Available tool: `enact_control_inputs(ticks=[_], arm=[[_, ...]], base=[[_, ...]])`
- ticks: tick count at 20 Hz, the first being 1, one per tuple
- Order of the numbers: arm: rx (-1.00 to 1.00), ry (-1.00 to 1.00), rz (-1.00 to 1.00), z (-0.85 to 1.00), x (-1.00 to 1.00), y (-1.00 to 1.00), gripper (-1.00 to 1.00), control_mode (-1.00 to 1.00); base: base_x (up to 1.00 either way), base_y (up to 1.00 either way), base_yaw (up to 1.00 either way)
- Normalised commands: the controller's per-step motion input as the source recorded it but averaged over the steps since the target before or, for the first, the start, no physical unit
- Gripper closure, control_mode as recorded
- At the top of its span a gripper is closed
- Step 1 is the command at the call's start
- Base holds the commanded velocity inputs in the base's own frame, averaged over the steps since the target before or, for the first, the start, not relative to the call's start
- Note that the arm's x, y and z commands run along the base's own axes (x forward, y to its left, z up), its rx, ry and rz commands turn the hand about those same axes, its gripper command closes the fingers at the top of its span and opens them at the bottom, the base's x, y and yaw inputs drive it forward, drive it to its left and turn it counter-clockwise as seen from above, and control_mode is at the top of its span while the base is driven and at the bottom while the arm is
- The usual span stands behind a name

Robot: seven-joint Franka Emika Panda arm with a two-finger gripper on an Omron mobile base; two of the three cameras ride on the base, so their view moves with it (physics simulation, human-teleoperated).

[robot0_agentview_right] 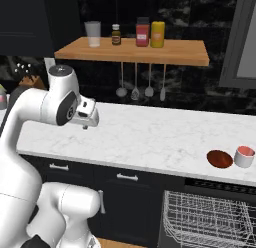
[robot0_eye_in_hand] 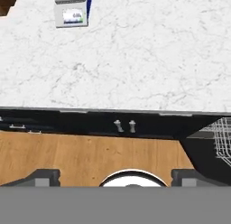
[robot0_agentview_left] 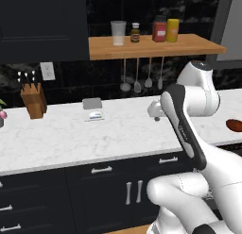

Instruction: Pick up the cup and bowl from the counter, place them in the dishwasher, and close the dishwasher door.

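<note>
The cup (robot0_agentview_right: pixel 244 156), pale with a salmon-red inside, stands on the counter (robot0_agentview_right: pixel 150 137) touching the dark reddish-brown bowl (robot0_agentview_right: pixel 219 158). The gripper (robot0_eye_in_hand: pixel 115 175) is spread wide, grasping nothing. The dishwasher (robot0_agentview_right: pixel 210 219) rack is cut off at the frame edge.

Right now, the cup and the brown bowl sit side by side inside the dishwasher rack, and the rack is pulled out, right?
Not quite. The cup and the brown bowl do sit side by side, but on the counter, above the rack, not inside it. The dishwasher rack is pulled out, as you say. The right base view shows this.
</note>
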Motion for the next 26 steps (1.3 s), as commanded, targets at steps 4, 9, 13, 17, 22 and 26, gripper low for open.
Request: enact_control_inputs(ticks=[4, 9, 13, 17, 22, 26], arm=[[0.0, 0.0, 0.0, 0.0, 0.0, 0.0, -1.0, 1.0], [0.0, 0.0, 0.0, 0.0, 0.0, 0.0, -1.0, 1.0], [0.0, 0.0, 0.0, 0.0, 0.0, 0.0, -1.0, 1.0], [0.0, 0.0, 0.0, 0.0, 0.0, 0.0, -1.0, 1.0], [0.0, 0.0, 0.0, 0.0, 0.0, 0.0, -1.0, 1.0], [0.0, 0.0, 0.0, 0.0, 0.0, 0.0, -1.0, 1.0]], base=[[0.25, 0.1, -0.18], [0.08, 0.1, -0.67], [0.0, 0.01, -0.81], [0.13, 0.17, -0.77], [0.11, 0.64, -0.56], [0.14, 0.87, -0.29]])
